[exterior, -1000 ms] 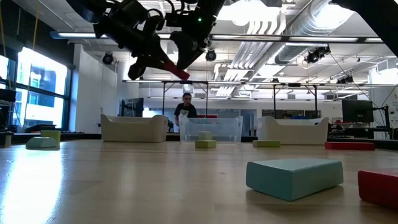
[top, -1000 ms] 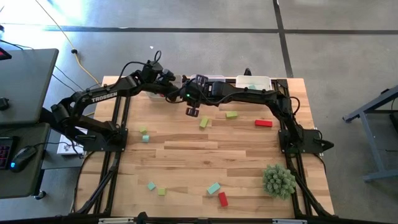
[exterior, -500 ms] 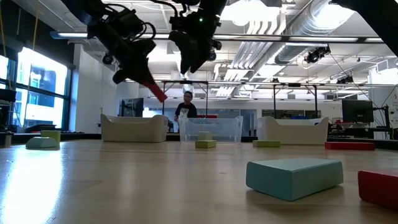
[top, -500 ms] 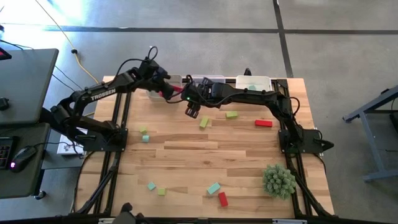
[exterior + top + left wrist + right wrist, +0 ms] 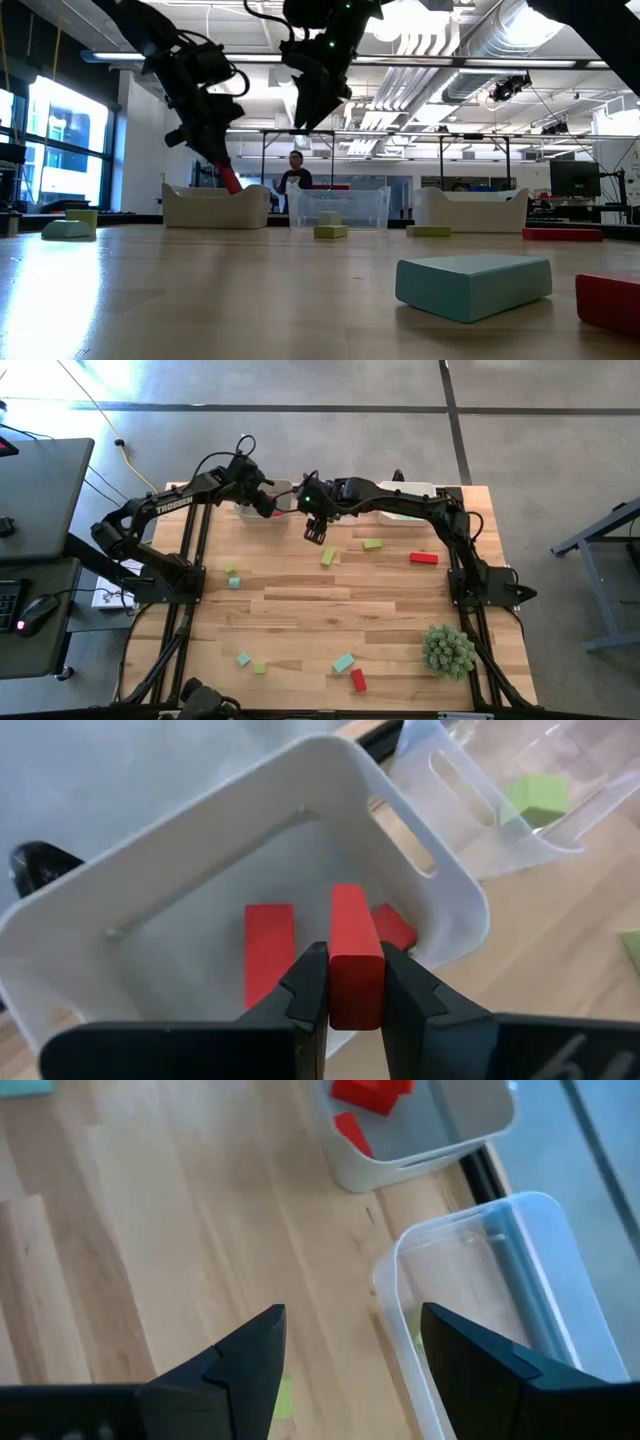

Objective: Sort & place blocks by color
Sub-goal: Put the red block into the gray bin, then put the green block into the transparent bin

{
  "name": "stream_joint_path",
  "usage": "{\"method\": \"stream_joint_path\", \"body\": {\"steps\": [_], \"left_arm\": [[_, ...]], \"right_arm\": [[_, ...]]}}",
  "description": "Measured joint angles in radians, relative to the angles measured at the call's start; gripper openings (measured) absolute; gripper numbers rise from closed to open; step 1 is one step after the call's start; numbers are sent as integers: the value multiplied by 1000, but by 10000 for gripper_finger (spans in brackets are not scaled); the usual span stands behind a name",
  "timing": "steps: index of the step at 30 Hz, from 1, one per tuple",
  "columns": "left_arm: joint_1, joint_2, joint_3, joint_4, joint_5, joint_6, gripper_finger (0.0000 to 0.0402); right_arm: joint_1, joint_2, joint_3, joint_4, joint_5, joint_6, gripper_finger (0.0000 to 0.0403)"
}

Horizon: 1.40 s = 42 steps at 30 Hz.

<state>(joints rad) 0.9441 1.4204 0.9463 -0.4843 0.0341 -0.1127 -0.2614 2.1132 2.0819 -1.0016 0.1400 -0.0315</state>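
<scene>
Left gripper (image 5: pixel 355 982) is clamping a red block (image 5: pixel 355 955) end-on and hanging over the white bin (image 5: pixel 190 830), which is already holding two red blocks (image 5: pixel 268 952). Right gripper (image 5: pixel 350 1345) is hovering with its fingers apart and nothing between them, above bare table (image 5: pixel 150 1230) beside the clear bin (image 5: pixel 520 1290).

Risks, as I judge them:
- The held block is sitting over the bin's floor rather than its walls. If let go nearer a wall it could be clipping the rim and tipping out onto the table.
- It could also be landing on the blocks already inside and bouncing.
- In the high view the two grippers are working near each other by the bins (image 5: pixel 290 488); a swing by either arm could be knocking the other, or nudging a bin.
- Loose blocks (image 5: pixel 372 544) are lying well apart across the table, not yet sorted.
</scene>
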Motion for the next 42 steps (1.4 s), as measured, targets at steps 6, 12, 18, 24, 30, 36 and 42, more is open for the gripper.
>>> {"method": "stream_joint_path", "body": {"steps": [6,12,18,24,30,36,42], "left_arm": [[6,31,0,23,-18,-63,64],[12,31,0,10,-21,-87,106],[11,31,0,-5,-21,-123,127],[11,31,28,-29,11,-139,130],[11,31,71,-52,142,-139,130],[5,17,124,-51,256,-146,131],[-14,-27,146,-53,300,-146,131]], "right_arm": [[-35,0,0,0,-128,-123,220],[-59,0,0,0,-134,-181,220],[-77,0,0,-14,-160,-244,220],[-99,0,-2,-62,-341,-298,220],[-97,0,-2,-122,-385,-452,220],[-96,19,-2,-144,-421,-568,220],[-80,82,-2,-207,-421,-671,220]]}}
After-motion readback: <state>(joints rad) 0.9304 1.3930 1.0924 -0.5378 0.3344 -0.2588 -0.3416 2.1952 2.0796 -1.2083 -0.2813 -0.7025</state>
